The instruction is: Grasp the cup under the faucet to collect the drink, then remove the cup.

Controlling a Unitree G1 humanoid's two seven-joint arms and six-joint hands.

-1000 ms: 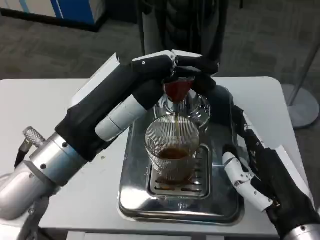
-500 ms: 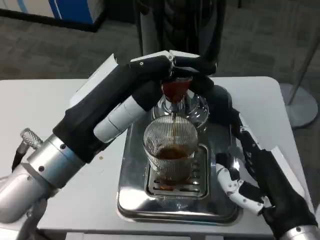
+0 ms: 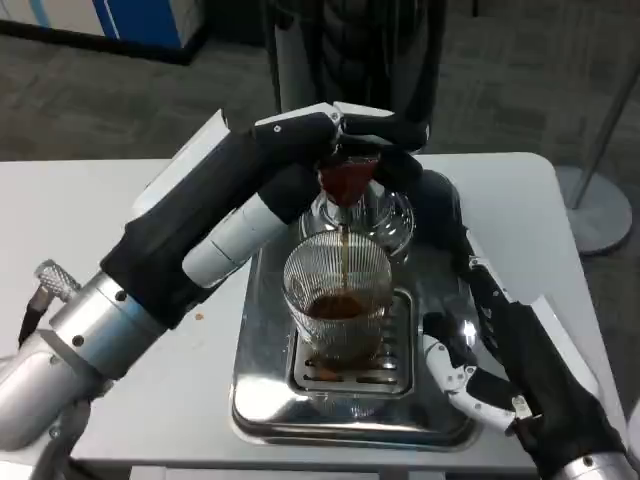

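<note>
Left hand [image 3: 345, 135] presses the faucet [image 3: 347, 180]; right hand [image 3: 500, 350], fingers apart, could bump the filling cup [image 3: 337, 300] and spill

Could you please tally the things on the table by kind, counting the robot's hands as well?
Hands: 2, left hand at the tap, right hand beside the tray
Glass cup: 1
Drink dispenser: 1
Metal drip tray: 1
Total: 5
</note>
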